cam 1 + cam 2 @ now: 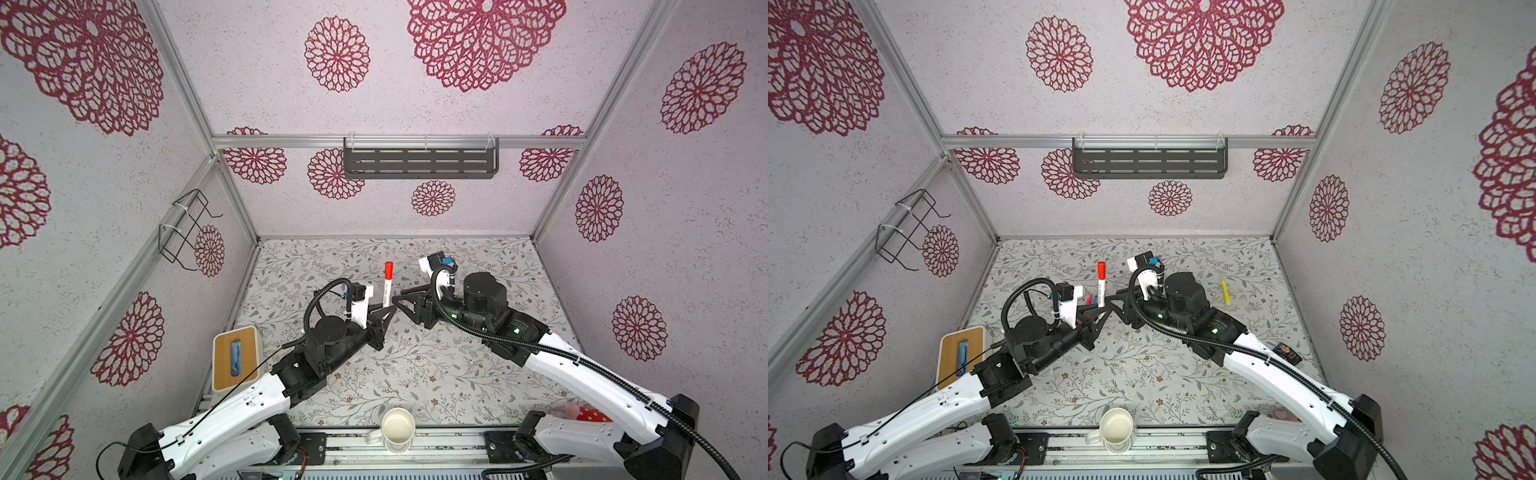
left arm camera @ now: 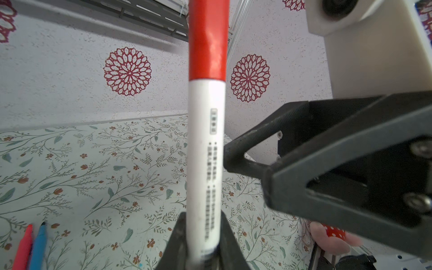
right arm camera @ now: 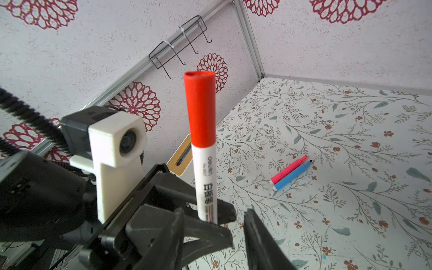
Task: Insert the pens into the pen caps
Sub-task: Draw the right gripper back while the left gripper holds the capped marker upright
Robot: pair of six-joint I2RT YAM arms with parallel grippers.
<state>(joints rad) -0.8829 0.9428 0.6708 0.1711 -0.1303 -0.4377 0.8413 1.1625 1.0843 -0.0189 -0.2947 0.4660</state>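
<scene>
My left gripper point(image 2: 201, 245) is shut on the lower end of the white-and-red pen point(image 2: 205, 152) and holds it upright over the mat's middle point(image 1: 387, 291). A red pen cap point(image 3: 201, 109) sits on the pen's upper end point(image 1: 388, 270). My right gripper point(image 3: 215, 236) is open right beside the left fingers, low by the pen's base point(image 1: 405, 295), with nothing gripped between its jaws. The pink pen point(image 3: 288, 170) and blue pen point(image 3: 293, 176) lie side by side on the mat, tips bare. In a top view the yellow pen point(image 1: 1225, 291) lies on the mat at the right.
A wood-topped box point(image 1: 235, 357) with a blue item in its slot stands at the left edge. A white mug point(image 1: 397, 426) sits at the front rail. A small dark object point(image 1: 1285, 352) lies at the right. A wire rack point(image 1: 187, 228) and a dark shelf point(image 1: 419, 160) hang on the walls.
</scene>
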